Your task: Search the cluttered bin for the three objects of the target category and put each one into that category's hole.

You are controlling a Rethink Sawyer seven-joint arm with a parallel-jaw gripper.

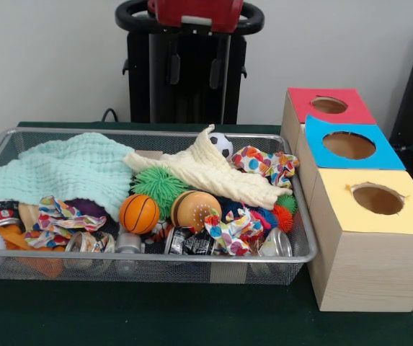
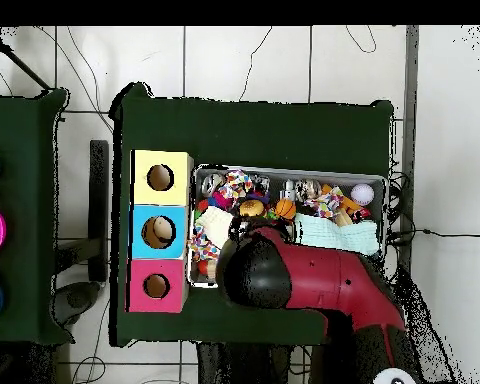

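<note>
Three polka-dot cloths are all sitting in the wire bin (image 1: 4,140) from what you can see up front: one (image 1: 58,218) at the near left beside the mini basketball (image 1: 139,213), one (image 1: 231,231) near the front rim right of the burger-looking toy (image 1: 194,209), and one (image 1: 267,165) toward the far right end, just past the tip of the cream knitted cloth (image 1: 206,173). That cream cloth lies diagonally across the middle, and the mint green waffle cloth (image 1: 65,169) covers the far left part of the bin.

Your target hole (image 1: 378,199) is in the yellow-topped box (image 1: 368,245), the nearest of the three boxes lined up along the bin's right side; blue (image 1: 349,145) and red (image 1: 329,105) sit behind it. Nothing is poking out of it.

As for the arm (image 2: 314,280), overhead you see it reaching over the bin's robot-side edge, its big dark joint covering part of the clutter. The gripper itself is hidden from there, but the fingers are released. Up front the red wrist shows with the black fingers hanging below it.
</note>
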